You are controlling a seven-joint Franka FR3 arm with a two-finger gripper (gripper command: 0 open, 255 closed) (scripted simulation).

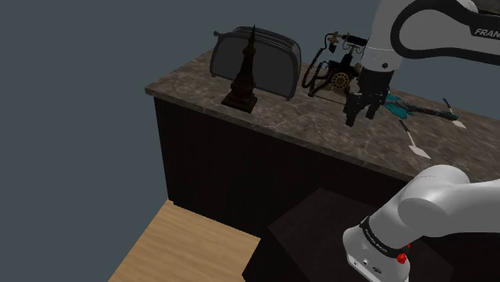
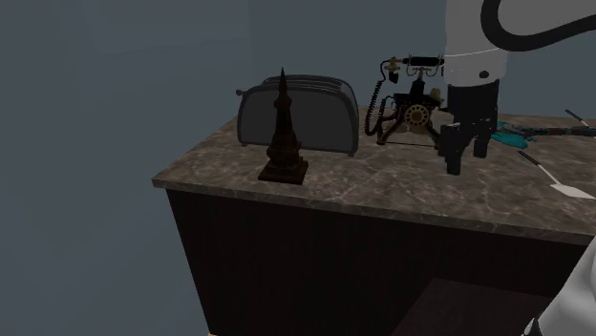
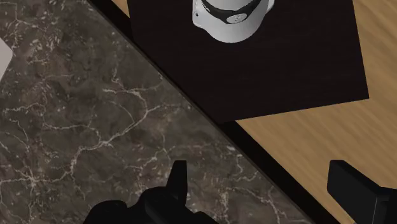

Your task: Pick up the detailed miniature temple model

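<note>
— How many of each on the counter [image 1: 320,132]?
— One dark temple model [image 1: 243,76], upper centre-left of the shoulder view, upright just before one toaster [image 1: 268,56]. One old telephone [image 1: 336,70] to the right.
— The gripper [image 1: 360,108]?
— One, fingers spread, empty, well apart from the model.
— Anything unclear?
— Teal-handled utensils [image 1: 397,104] behind it, partly hidden; I cannot count them.

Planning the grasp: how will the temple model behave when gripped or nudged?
The temple model is tall and slender on a small base, so a high nudge would likely tip it. Its thin spire looks fragile; the body seems rigid.
</note>
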